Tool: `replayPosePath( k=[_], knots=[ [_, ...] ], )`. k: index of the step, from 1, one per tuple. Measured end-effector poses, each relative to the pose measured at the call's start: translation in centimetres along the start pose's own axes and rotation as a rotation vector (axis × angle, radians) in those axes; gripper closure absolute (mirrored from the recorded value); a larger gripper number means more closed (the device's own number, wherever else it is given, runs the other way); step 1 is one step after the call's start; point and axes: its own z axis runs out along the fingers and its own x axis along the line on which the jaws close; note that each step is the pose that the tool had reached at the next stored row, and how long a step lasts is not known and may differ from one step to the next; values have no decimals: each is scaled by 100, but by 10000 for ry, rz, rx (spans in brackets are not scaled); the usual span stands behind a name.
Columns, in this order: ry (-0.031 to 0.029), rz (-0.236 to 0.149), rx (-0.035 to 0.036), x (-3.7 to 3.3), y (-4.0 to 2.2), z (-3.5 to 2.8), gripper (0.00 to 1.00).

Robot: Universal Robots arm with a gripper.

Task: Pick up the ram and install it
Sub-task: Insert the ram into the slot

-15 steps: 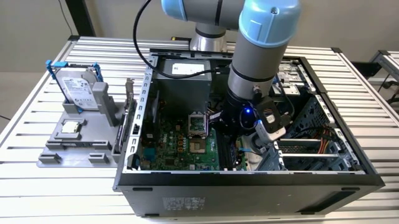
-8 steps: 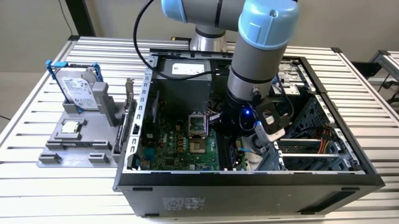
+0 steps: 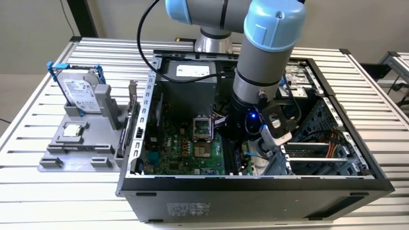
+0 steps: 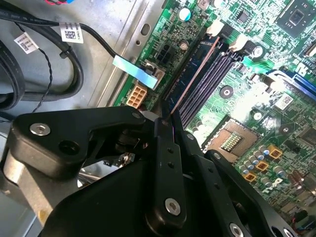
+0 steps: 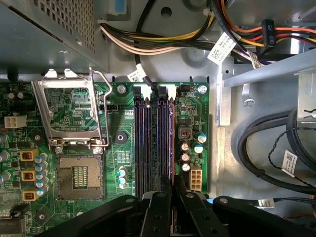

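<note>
The ram (image 4: 189, 73) is a thin dark stick seen edge-on, standing upright and lined up along the outermost black motherboard slot (image 4: 210, 76). My gripper (image 4: 164, 121) is shut on the end of the ram nearest it, with the black fingers (image 4: 168, 158) pressed to both faces. In the first wrist view the ram (image 5: 172, 140) shows as a thin line beside the slots (image 5: 143, 143), with the gripper (image 5: 173, 192) at its near end. Whether it is fully seated I cannot tell. In the exterior view the gripper (image 3: 259, 148) is low inside the open computer case (image 3: 255, 179).
An open processor socket (image 5: 79, 177) with its raised lid (image 5: 69, 111) lies beside the slots. Cable bundles (image 5: 266, 153) and a metal bracket (image 5: 256, 74) crowd the other side. On the exterior view's left, a grey holder (image 3: 76, 153) carries the hard drive (image 3: 80, 93) and a square chip (image 3: 73, 130).
</note>
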Motion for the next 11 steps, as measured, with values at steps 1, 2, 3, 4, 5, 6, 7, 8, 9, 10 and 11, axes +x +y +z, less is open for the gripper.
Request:
replayPosePath(
  k=[1, 2, 3, 4, 5, 6, 7, 8, 9, 10, 11],
  knots=[
    [0, 0, 1, 0, 0, 0, 100],
    [0, 1, 1, 0, 0, -3, 100],
    [-1, 1, -2, 0, 0, -8, 100],
    [-2, 2, -6, 0, 0, -13, 100],
    [-2, 3, -8, -1, 0, -20, 100],
    [-2, 3, -10, -1, 1, -27, 100],
    [4, 5, -15, -1, 2, -37, 100],
    [19, 5, -4, -1, 0, -57, 100],
    [36, 3, -2, -2, -2, -76, 100],
    [46, 2, 0, -2, -2, -98, 100],
    [48, 3, 2, -3, -3, -119, 100]
  ],
)
